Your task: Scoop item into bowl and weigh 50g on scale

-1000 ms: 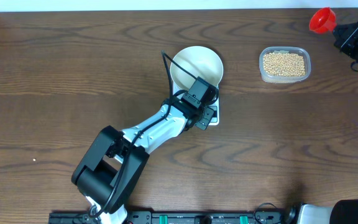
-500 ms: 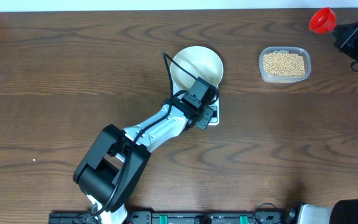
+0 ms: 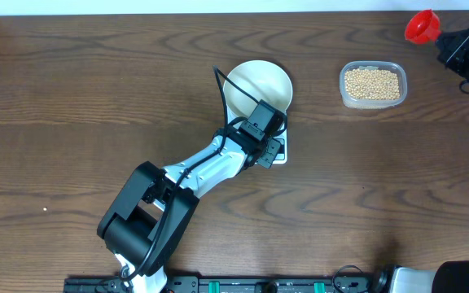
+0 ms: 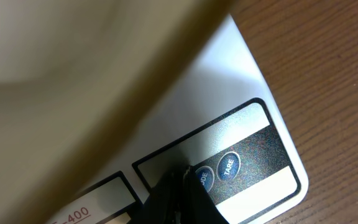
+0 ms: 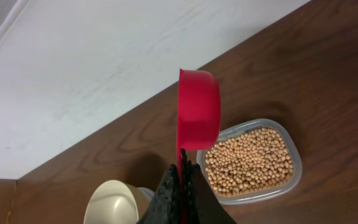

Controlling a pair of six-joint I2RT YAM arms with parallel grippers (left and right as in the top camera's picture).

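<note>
The white bowl (image 3: 257, 85) stands empty on the white scale (image 3: 280, 155). My left gripper (image 3: 272, 137) is shut with nothing in it. Its tip (image 4: 183, 177) rests on the scale's panel (image 4: 253, 140), just left of the round MODE button (image 4: 203, 178) and the TARE button (image 4: 228, 165). The tan beans (image 3: 371, 83) fill a clear tub (image 5: 294, 163) to the bowl's right. My right gripper (image 5: 182, 167) is shut on the thin handle of a red scoop (image 5: 199, 118), held in the air at the far right corner, above and beyond the tub. The scoop (image 3: 422, 26) looks empty.
The pale wall edge (image 3: 218, 6) runs along the table's far side. The left arm's base (image 3: 177, 284) stands near the front edge. The bowl (image 4: 61, 56) fills the upper left of the left wrist view as a blur.
</note>
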